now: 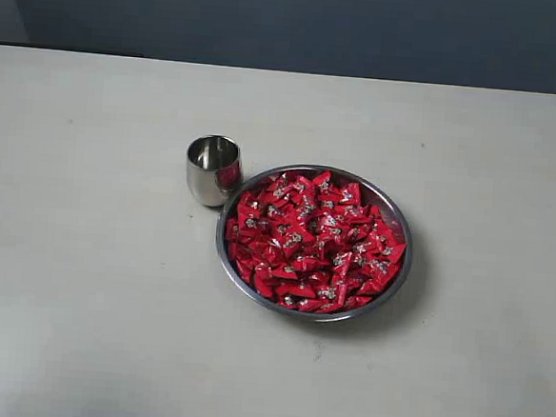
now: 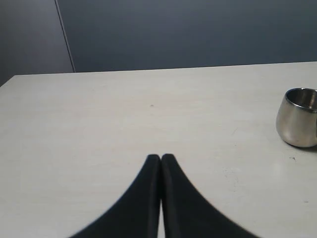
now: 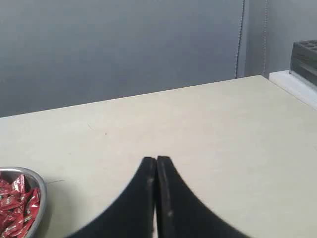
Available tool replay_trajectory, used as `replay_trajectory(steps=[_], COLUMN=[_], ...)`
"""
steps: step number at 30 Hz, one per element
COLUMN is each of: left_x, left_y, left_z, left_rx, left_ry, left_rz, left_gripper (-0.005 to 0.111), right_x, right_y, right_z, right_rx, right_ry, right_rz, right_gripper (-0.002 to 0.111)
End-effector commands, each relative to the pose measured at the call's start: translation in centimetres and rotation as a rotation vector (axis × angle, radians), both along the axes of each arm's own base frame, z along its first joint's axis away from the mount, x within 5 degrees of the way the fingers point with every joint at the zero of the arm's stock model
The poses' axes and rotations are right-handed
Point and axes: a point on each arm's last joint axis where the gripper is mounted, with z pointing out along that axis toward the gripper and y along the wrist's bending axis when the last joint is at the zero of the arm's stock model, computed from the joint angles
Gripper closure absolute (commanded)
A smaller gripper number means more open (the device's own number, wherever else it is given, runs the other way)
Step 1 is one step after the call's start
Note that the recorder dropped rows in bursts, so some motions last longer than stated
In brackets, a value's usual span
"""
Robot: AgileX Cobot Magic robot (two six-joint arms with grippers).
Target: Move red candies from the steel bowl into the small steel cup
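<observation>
Beside left gripper (image 2: 161,157): cup (image 2: 298,118) looks empty. Beside right gripper (image 3: 156,159): bowl (image 3: 38,182) full of candies (image 3: 17,203). Both closed, holding nothing. Job not started.

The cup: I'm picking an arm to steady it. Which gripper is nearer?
Left, probably. The left gripper has the cup ahead and to one side; the right gripper sees only the bowl edge, with the cup beyond the bowl.

Pale table (image 1: 84,252) w/ steel bowl (image 1: 391,203) & small steel cup (image 1: 211,170) (side by side).
</observation>
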Motion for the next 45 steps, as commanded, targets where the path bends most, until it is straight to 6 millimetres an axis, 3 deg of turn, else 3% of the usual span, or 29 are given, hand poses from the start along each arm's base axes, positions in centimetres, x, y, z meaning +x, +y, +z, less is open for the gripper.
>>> replay_trajectory(steps=[1, 5, 9, 38, 45], left_x=[0.0, 0.0, 0.0, 0.0, 0.0], left_y=[0.0, 0.0, 0.0, 0.0, 0.0], left_z=[-0.1, -0.1, -0.1, -0.1, -0.1], left_rx=[-0.002, -0.002, -0.002, -0.002, -0.002], left_ry=[-0.003, -0.003, -0.003, -0.003, -0.003], left_rz=[0.001, 0.001, 0.001, 0.001, 0.001], left_gripper=[0.106, 0.106, 0.106, 0.106, 0.106], right_x=[0.0, 0.0, 0.1, 0.0, 0.1], right_y=[0.0, 0.0, -0.1, -0.1, 0.1], right_z=[0.1, 0.1, 0.6, 0.5, 1.3], right_rx=[-0.013, -0.034, -0.181, -0.146, -0.146], right_ry=[-0.015, -0.015, -0.078, -0.067, -0.151], right_rz=[0.004, 0.007, 0.015, 0.013, 0.021], right_gripper=[0.109, 0.109, 0.109, 0.109, 0.109])
